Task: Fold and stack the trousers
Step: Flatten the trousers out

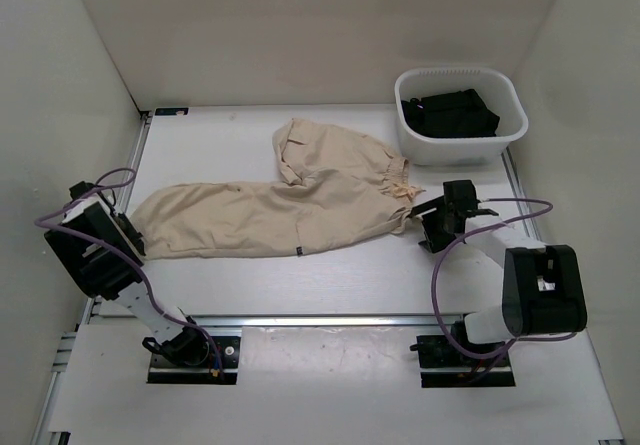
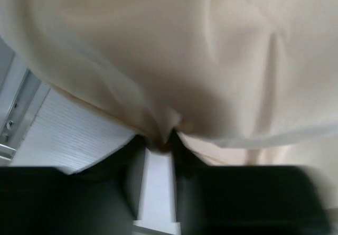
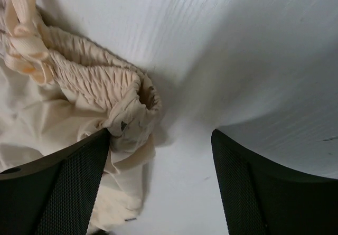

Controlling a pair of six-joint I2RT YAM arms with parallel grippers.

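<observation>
The beige trousers [image 1: 290, 200] lie across the middle of the table, one leg stretched left, the other leg folded back toward the far side, the gathered waist at the right. My left gripper [image 1: 130, 233] is shut on the hem of the left leg; in the left wrist view the cloth [image 2: 174, 60] bunches into the closed fingertips [image 2: 182, 140]. My right gripper [image 1: 428, 227] is open at the waist's near corner. In the right wrist view the elastic waistband [image 3: 105, 82] and drawstring [image 3: 24, 45] lie against the left finger [image 3: 58, 187], and bare table shows between the jaws.
A white plastic basket [image 1: 505, 135] holding dark clothing [image 1: 450, 113] stands at the far right, just beyond the right gripper. White walls enclose the table on three sides. The metal rail [image 1: 320, 320] runs along the near edge.
</observation>
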